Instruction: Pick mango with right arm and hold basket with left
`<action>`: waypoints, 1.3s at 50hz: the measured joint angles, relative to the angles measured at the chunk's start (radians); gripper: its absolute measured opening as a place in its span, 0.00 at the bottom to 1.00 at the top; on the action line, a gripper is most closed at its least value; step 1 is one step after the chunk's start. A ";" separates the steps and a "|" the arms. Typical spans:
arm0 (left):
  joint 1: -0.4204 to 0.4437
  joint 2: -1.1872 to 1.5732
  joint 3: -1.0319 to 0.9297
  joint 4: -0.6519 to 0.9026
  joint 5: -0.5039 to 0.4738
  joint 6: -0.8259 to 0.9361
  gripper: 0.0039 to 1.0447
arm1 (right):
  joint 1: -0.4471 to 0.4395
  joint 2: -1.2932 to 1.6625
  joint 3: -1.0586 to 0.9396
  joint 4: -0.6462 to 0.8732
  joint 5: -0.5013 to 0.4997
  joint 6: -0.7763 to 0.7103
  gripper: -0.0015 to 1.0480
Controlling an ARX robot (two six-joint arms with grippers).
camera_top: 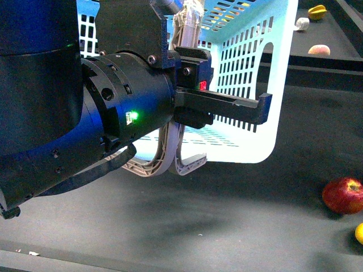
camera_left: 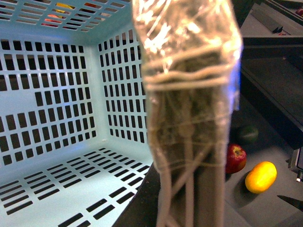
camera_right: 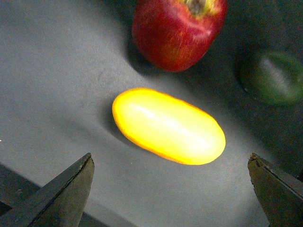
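Right tool [camera_right: 170, 189]: jaws spread wide, nothing between them, both tips low over the dark worktop [camera_right: 57, 71] and short of the mango [camera_right: 168, 126]. Mango lies flat on the worktop and untouched; in the front view only a yellow sliver shows at the lower right edge of the frame, just below the apple [camera_top: 343, 194]. Seen from the right wrist, its long axis runs aslant to the line between the two jaw tips, nearer along that line than across it, and neither end points at the tool. Step in hand, as I read it: line up and close on the mango. Best to turn the wrist so the jaws cross the short width at the middle, move forward until the fruit is centred between the tips, then lower and close gently, since the smooth skin may slip. Keep clear of the apple just beyond it and of the dark green fruit [camera_right: 272, 78] near one end. Left tool [camera_top: 249, 110]: one long black finger shows across the basket [camera_top: 249, 62] wall, centre right of the frame, with the grey handles [camera_top: 170, 158] hanging below. It grips the basket. The left wrist view is half blocked by a blurred wrapped bundle [camera_left: 189, 94].
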 joint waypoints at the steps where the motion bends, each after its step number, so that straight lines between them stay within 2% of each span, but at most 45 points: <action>1: 0.000 0.000 0.000 0.000 0.000 0.000 0.05 | -0.002 0.007 0.006 -0.002 0.002 -0.001 0.92; 22: 0.000 0.000 0.000 0.000 0.000 0.000 0.05 | -0.033 0.188 0.230 -0.102 0.066 -0.023 0.92; 42: 0.000 0.000 0.000 0.000 0.001 0.000 0.05 | -0.023 0.286 0.300 -0.104 0.094 0.070 0.92; 52: 0.000 0.000 0.000 0.000 0.001 0.000 0.05 | 0.006 0.312 0.311 -0.049 0.056 0.158 0.92; 65: 0.000 0.000 0.000 0.000 0.000 0.000 0.05 | 0.072 0.268 0.268 -0.107 -0.040 0.162 0.92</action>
